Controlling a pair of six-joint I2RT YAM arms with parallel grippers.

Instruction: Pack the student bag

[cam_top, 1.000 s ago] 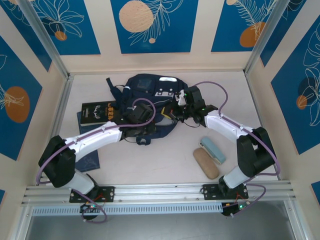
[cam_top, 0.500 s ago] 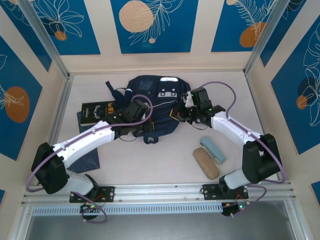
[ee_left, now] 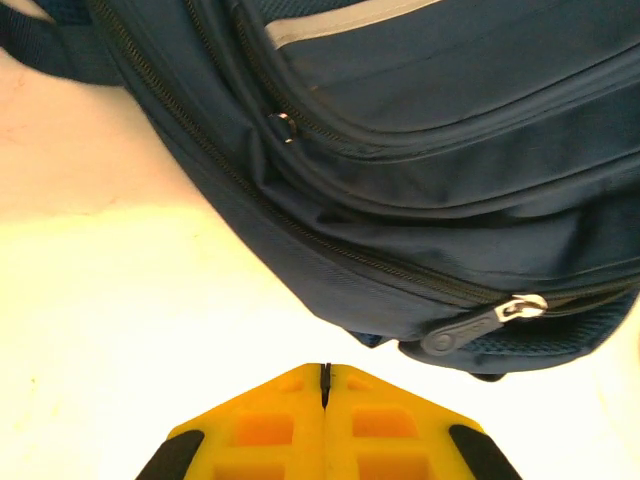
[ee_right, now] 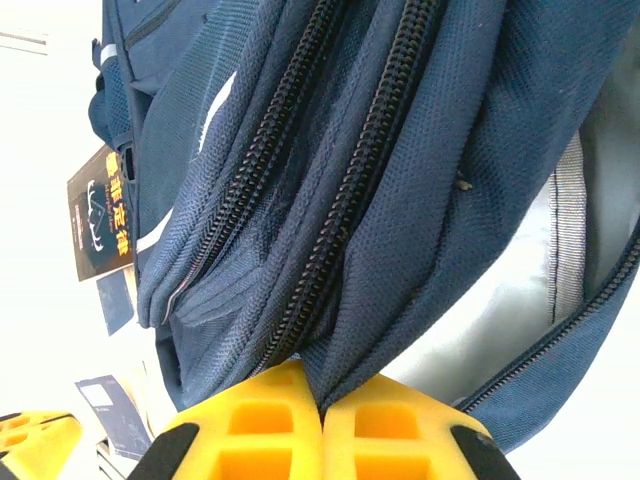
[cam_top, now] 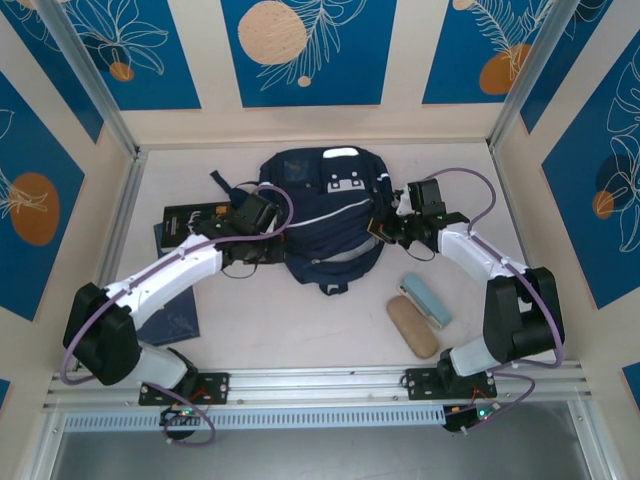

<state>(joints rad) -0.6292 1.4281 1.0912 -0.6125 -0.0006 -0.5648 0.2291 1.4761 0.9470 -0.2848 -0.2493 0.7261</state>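
Table (cam_top: 300,330): pale, plain top.

Student bag (cam_top: 330,215) lies flat at centre rear, front pocket facing up.

Left of the bag, just beside it: black book (cam_top: 190,220) with gold lettering, overlapping the edge of a blue book (cam_top: 160,243).

Nearer left: dark blue flat item (cam_top: 183,318), partly hidden; type unclear.

Right front: light blue case (cam_top: 427,300) and tan case (cam_top: 412,326), lying just beside each other, both apart from the bag.

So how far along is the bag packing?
Done: nothing visibly packed. In hand: right gripper pinches the student bag fabric beside a zip, pale lining showing; left gripper shut and empty next to it. Left: black book, blue case and tan case lie outside on the table.
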